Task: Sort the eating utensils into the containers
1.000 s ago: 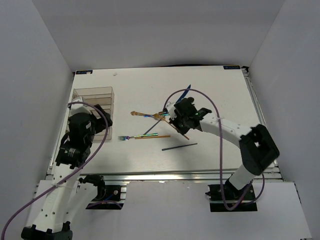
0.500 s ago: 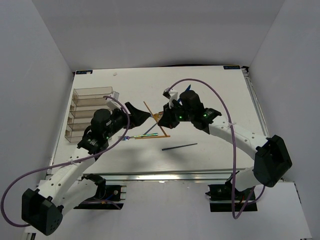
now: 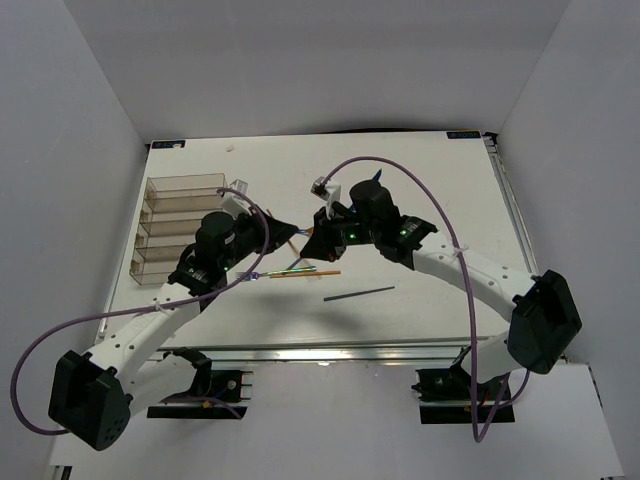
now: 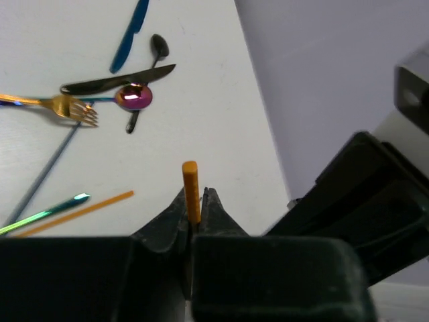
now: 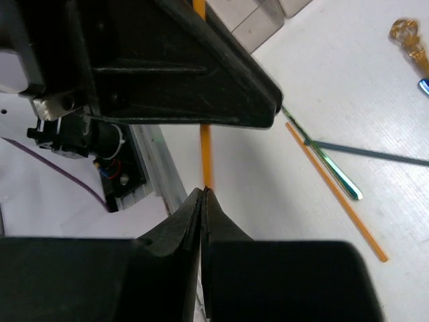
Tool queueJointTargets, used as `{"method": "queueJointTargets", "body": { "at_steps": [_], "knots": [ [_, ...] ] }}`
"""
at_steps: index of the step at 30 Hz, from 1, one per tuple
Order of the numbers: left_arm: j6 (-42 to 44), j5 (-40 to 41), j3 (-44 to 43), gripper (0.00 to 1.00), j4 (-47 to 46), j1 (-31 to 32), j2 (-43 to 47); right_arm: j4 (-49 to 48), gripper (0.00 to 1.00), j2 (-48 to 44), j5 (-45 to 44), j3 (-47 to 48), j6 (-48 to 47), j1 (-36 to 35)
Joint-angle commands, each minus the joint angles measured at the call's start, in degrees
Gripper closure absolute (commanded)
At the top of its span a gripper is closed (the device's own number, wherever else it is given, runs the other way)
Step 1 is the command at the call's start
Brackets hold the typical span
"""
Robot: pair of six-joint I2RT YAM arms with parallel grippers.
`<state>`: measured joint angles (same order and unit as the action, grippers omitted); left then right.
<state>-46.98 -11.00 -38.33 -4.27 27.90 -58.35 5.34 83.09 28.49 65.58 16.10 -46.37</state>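
1. The left hand (image 3: 290, 232) and the right hand (image 3: 313, 240) meet above the middle of the worktop (image 3: 430, 200). Both are clamped on one orange stick (image 4: 191, 182), which is held in the air between them.
2. The right hand pinches the stick with only the very ends of its fingertips (image 5: 188, 215). So shallow a hold is likely to slip if either arm shifts sideways.
3. The left wrist view shows a short stub of the stick beyond the left fingers (image 4: 171, 215). The stick may pivot in so narrow a clamp and end up tilted.
4. With both hands closed, parting the arms before one hand lets go may bend the stick or flick it loose.
5. A dropped stick would probably fall among the loose pieces at 6 o'clock of the hands, namely the second orange stick (image 3: 322, 272) and the iridescent fork (image 3: 262, 274). It could scatter them and make later picks harder.
6. The organiser (image 3: 185, 180) sits at 9 o'clock on the worktop, well apart from the hands. A tilted stick may strike a compartment wall instead of sliding in.
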Motion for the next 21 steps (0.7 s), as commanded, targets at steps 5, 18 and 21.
{"method": "queueJointTargets", "body": {
  "at_steps": [5, 18, 21],
  "knots": [
    [-2.67, 18.91, -5.52, 1.0, 10.92, -0.04, 2.09, -2.36, 0.14, -1.34, -5.01, 0.35, 2.53, 1.89],
    [-12.61, 45.63, -18.54, 1.0, 41.19, -33.32, -2.46, 1.86, 0.11, -14.17, -14.51, -13.37, 3.24, 13.23],
    [-12.52, 43.0, -17.84, 1.0, 40.23, -37.38, -7.47, 2.21, 0.11, -16.37, -14.78, -15.92, 2.1, 13.67]
  ]
}}
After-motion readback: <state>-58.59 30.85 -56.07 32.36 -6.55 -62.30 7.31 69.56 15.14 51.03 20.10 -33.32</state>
